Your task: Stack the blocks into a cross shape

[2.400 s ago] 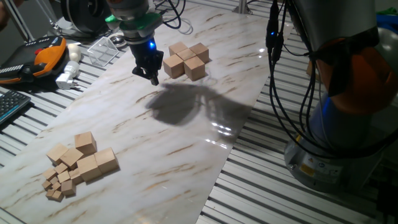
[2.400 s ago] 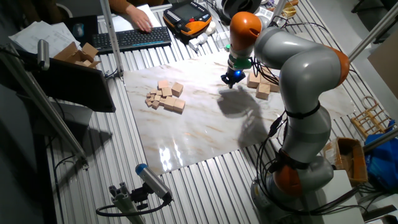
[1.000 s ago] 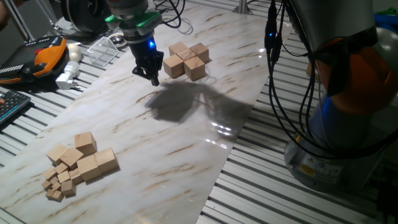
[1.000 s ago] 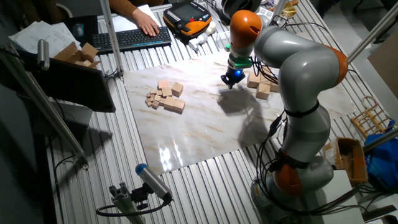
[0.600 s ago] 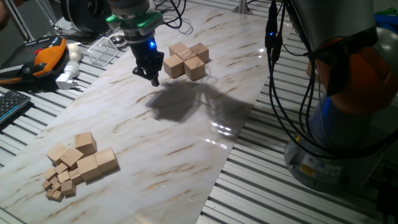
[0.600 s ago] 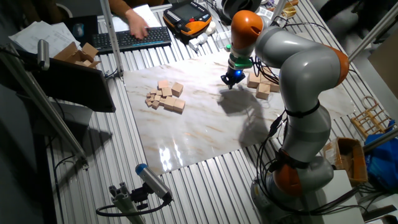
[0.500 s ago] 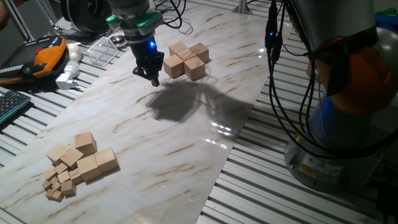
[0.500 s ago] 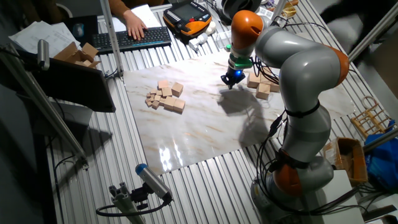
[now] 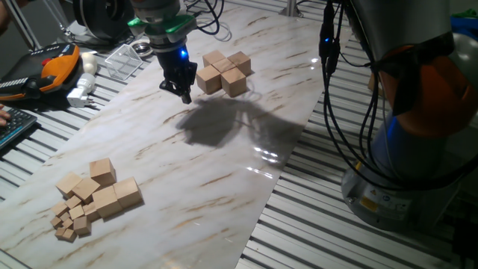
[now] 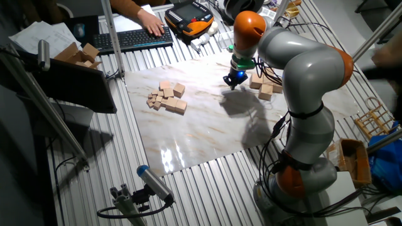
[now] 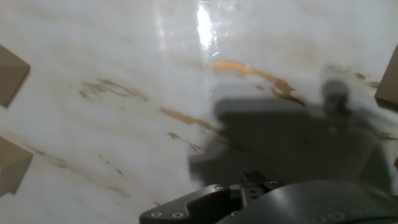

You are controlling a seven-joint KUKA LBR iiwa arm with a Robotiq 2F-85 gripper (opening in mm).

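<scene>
Marble tabletop (image 9: 224, 157): hand (image 9: 184, 93), fingers together, empty, hangs just beside the blocks (image 9: 224, 72)

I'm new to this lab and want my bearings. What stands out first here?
The big grey-and-orange arm dominates, its pincer hovering above the marble board, beside a cluster of wooden blocks. Across the board lies a second pile of cubes, large and tiny mixed. The pincer is shut.
</scene>
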